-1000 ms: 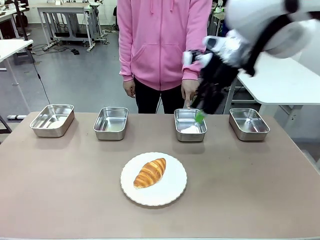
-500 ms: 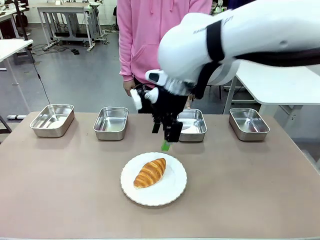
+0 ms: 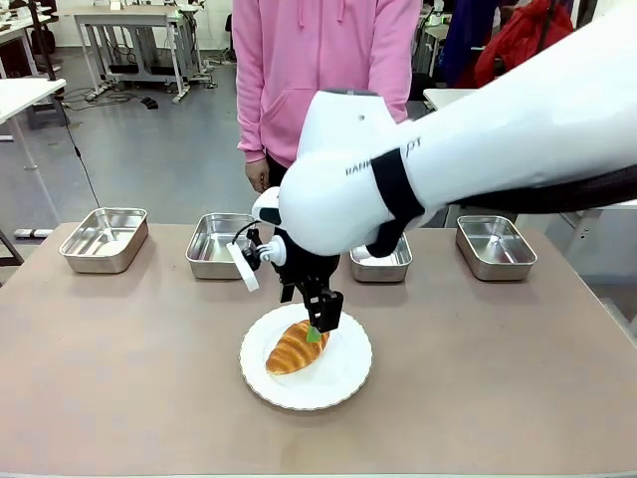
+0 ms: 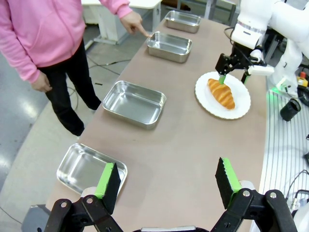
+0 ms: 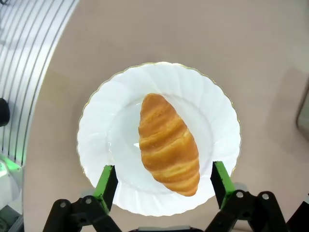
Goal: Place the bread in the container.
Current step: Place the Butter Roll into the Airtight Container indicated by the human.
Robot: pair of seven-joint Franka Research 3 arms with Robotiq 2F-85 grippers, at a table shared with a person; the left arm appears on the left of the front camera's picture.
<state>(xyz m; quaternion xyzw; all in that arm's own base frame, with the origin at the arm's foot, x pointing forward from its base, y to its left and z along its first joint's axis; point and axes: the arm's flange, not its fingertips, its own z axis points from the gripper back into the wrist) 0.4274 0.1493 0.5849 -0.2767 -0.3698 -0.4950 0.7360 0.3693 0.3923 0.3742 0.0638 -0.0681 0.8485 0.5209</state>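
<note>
Lab bench, tan and matte, with a person in a pink hoodie (image 3: 328,80) at its far side.

You see the right gripper (image 3: 317,332) with jaws spread wide, empty, hovering directly above the bread (image 3: 296,346); in its wrist view the green pads (image 5: 106,185) straddle the loaf's lower end without touching it. A second ago this gripper was near the third steel tray; it has since swung down over the plate (image 3: 343,383). The left gripper (image 4: 166,181) also stands wide open, holding nothing. The bread is golden, ridged and glossy, tapering at both ends, and lies on a round white scalloped plate. Four shiny rectangular trays line the far edge; the person's finger points at the container (image 4: 169,46).
</note>
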